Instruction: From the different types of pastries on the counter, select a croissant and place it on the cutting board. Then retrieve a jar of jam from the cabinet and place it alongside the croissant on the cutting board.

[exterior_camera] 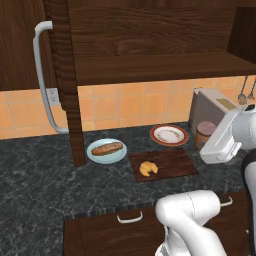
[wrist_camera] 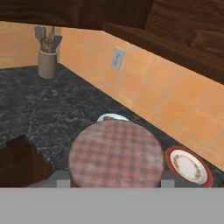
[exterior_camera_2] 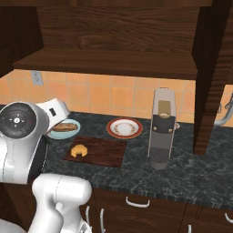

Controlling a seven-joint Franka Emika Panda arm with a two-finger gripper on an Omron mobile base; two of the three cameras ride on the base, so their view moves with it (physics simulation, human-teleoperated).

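Observation:
The jar of jam, orange with a pale lid, hangs above the counter just right of the cutting board. My gripper is shut on it. In the hand view its checked lid sits between my fingertips. The golden croissant lies on the left part of the dark wooden cutting board, also seen as croissant. The brown baguette loaf rests on a pale blue plate. The cabinet stands open, its door swung left with the curved handle.
A red-rimmed plate sits behind the board, against the orange tiled wall. A grey appliance stands to the board's right. A utensil holder is farther along the counter. Drawers run below the front edge.

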